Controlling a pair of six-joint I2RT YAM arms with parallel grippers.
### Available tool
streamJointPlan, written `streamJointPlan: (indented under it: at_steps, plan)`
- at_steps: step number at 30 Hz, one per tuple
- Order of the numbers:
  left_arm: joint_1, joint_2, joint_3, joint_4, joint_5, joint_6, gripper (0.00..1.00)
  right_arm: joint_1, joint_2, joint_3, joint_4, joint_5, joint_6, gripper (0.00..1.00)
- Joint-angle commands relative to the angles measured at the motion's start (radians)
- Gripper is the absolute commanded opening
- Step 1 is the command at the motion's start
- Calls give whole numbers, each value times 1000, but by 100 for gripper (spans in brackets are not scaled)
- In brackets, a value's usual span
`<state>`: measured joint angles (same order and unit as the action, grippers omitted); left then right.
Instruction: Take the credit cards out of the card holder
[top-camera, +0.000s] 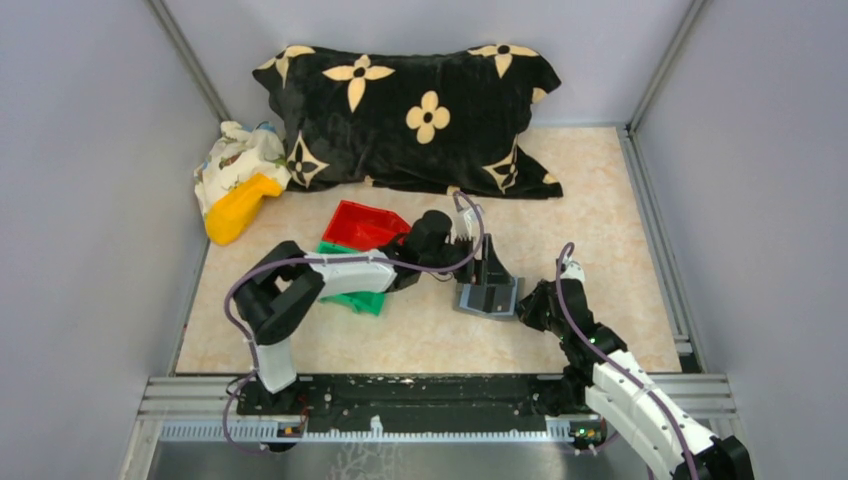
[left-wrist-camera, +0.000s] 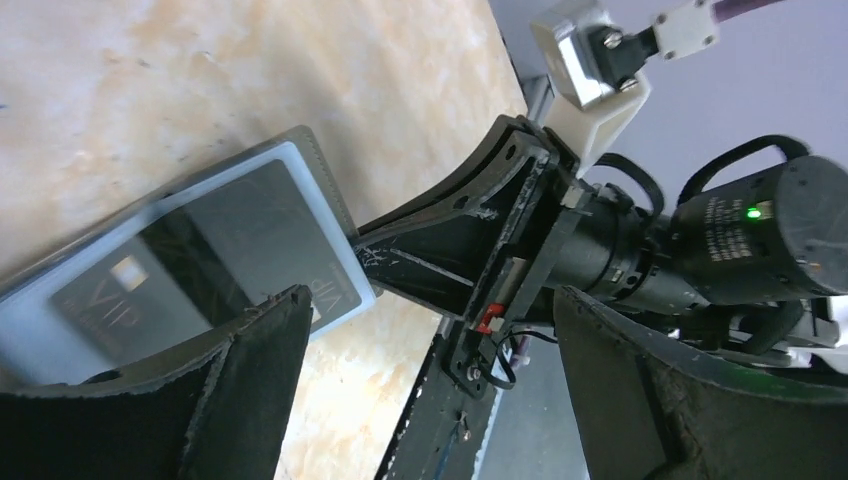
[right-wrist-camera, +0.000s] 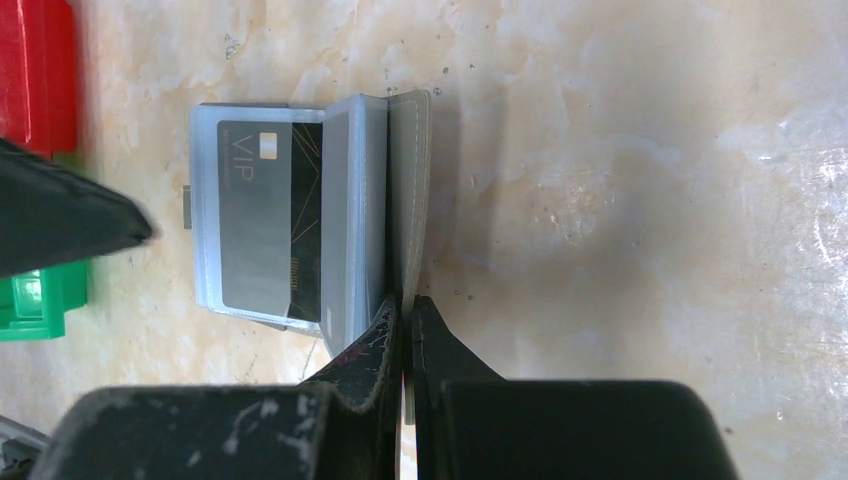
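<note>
The card holder (top-camera: 470, 300) lies open on the table, grey outside and blue-grey inside (right-wrist-camera: 360, 200). A dark VIP credit card (right-wrist-camera: 265, 220) sits in its inner sleeve and also shows in the left wrist view (left-wrist-camera: 200, 250). My right gripper (right-wrist-camera: 405, 305) is shut on the holder's grey outer flap (right-wrist-camera: 408, 180) and holds it upright; it is at the holder's right side (top-camera: 530, 300). My left gripper (left-wrist-camera: 432, 300) is open and empty just over the holder's far side (top-camera: 487, 272). One of its fingers (left-wrist-camera: 250, 360) hangs over the card's edge.
A red bin (top-camera: 365, 225) and a green bin (top-camera: 360, 300) sit left of the holder, under the left arm. A black flowered pillow (top-camera: 420, 110) lies at the back. A yellow object (top-camera: 238, 208) and a printed cloth (top-camera: 235, 155) are at the back left.
</note>
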<state>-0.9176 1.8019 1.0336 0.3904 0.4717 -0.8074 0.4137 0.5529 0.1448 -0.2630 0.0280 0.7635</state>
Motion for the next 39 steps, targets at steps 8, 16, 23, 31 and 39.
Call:
streamJointPlan:
  at_steps: [8, 16, 23, 31, 39]
  plan:
    - [-36, 260, 76, 201, 116, -88, 93, -3, -14, 3, 4, 3, -1, 0]
    - [-27, 277, 38, 215, 98, -96, 92, -3, -111, 76, -130, 75, -4, 36]
    - [-18, 285, 36, 214, 98, -94, 92, -3, -289, 134, -232, 164, 41, 37]
    - [-13, 301, 37, 228, 100, -105, 92, -3, -279, 190, -221, 201, 20, 29]
    - [-11, 300, 40, 212, 90, -104, 92, 4, -141, 166, -78, 61, 22, 23]
